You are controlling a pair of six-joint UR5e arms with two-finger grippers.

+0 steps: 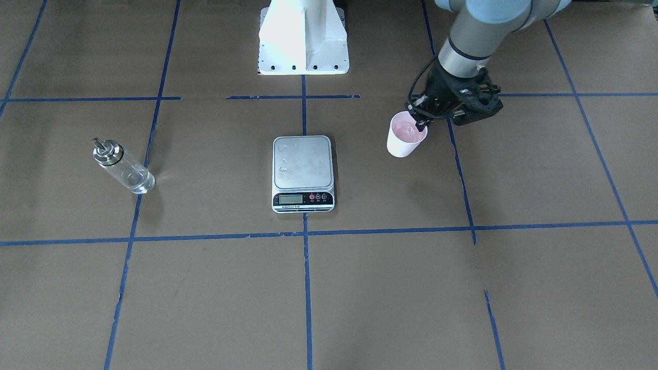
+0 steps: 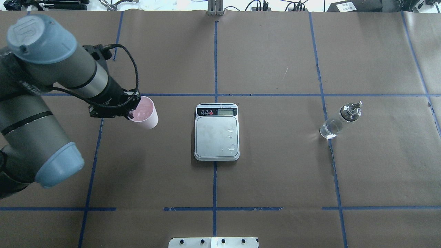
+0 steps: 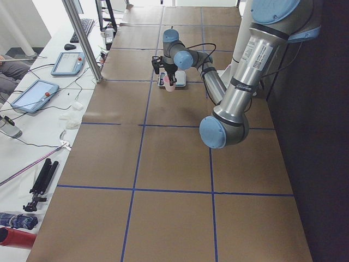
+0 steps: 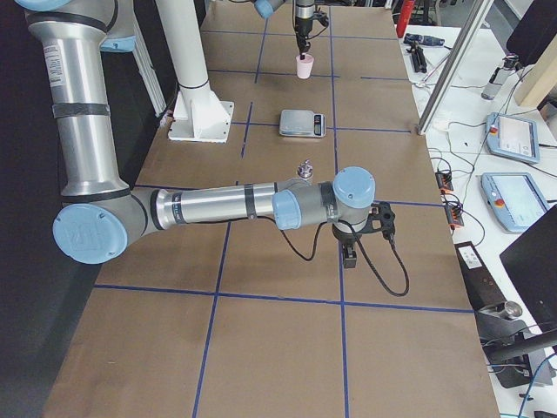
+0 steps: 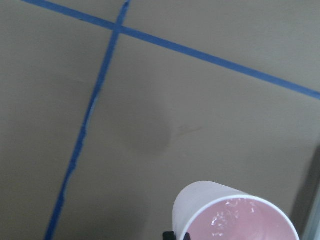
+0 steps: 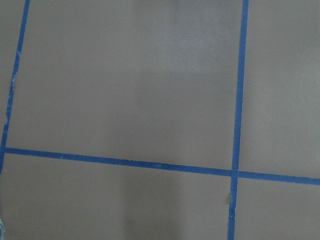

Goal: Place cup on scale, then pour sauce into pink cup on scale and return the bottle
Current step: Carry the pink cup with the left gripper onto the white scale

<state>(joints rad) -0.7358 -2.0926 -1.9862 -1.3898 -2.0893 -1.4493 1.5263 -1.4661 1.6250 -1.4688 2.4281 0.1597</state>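
— What has the left claw (image 1: pixel 423 122) got?

— It pinches the rim of the small tapered paper cup (image 1: pixel 403 141), which is whitish outside and glossy pale pink inside. One finger is inside the cup and one outside. The cup tilts. In the left wrist view its shadow lies apart from it on the paper.

— Where is it relative to the scale?

— It is on the robot's left side, near the flat rectangular kitchen scale (image 1: pixel 302 162) but not touching it. The scale has a brushed silver platform with rounded corners and a few clear drops on it. Its black strip with the small LCD and round red and black buttons is turned to the far side from the robot.

— And the bottle?

— The clear glass cylindrical bottle (image 1: pixel 126 169) has a shiny metal collar and a thin spout. It stands on the robot's right, well apart from the scale.

— The right claw (image 4: pixel 351 254)?

— It hangs over the bench (image 2: pixel 275 172) nearer the right end. I cannot tell whether it is spread or pressed together. From that end, the right arm hides most of the bottle.

— The surface?

— Matte brown paper, gridded with blue tape lines (image 1: pixel 307 288). The white robot base (image 1: pixel 303 41) is behind the scale.
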